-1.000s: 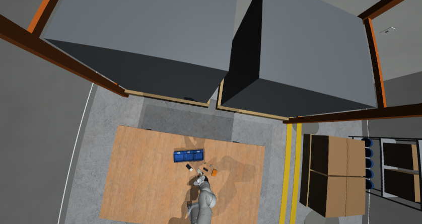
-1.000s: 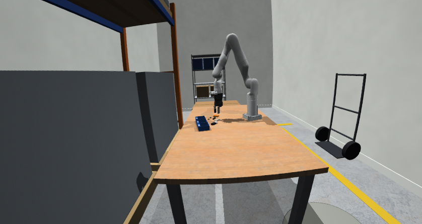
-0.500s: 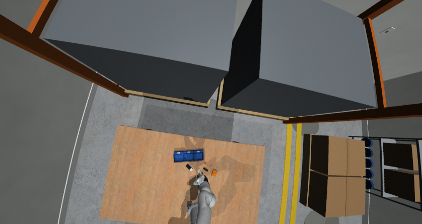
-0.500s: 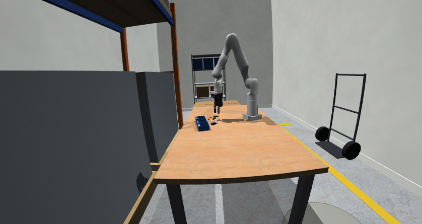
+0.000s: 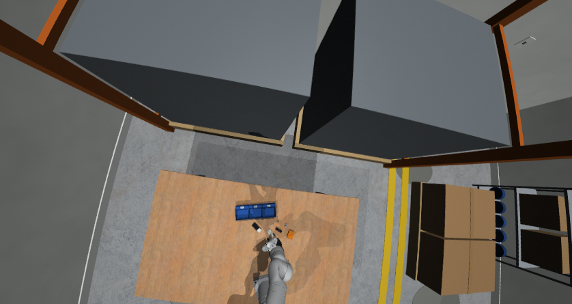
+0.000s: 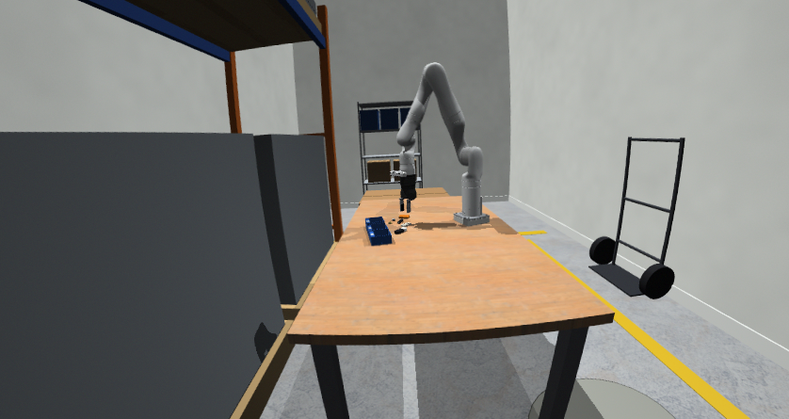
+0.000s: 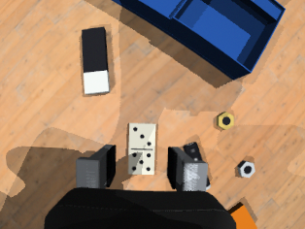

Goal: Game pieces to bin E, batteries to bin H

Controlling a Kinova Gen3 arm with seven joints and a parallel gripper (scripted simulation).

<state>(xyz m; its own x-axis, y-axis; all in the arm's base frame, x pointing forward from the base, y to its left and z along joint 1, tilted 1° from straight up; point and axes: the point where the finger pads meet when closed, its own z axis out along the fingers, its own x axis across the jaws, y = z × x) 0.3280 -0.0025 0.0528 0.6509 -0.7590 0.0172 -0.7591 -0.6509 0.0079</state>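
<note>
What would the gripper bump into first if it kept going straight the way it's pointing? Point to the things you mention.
Probably the white domino [image 7: 142,162], lying between the gripper's [image 7: 142,167] [image 6: 406,208] open fingers in the wrist view, though depth is hard to judge.

From here I can see a cream domino [image 5: 269,232] [image 6: 406,225] [image 7: 141,148] with black pips lying flat and upright in the wrist frame, just below centre, and joined open blue bins [image 5: 256,216] [image 6: 380,238] [image 7: 209,50] standing at its upper right, letters unreadable.
</note>
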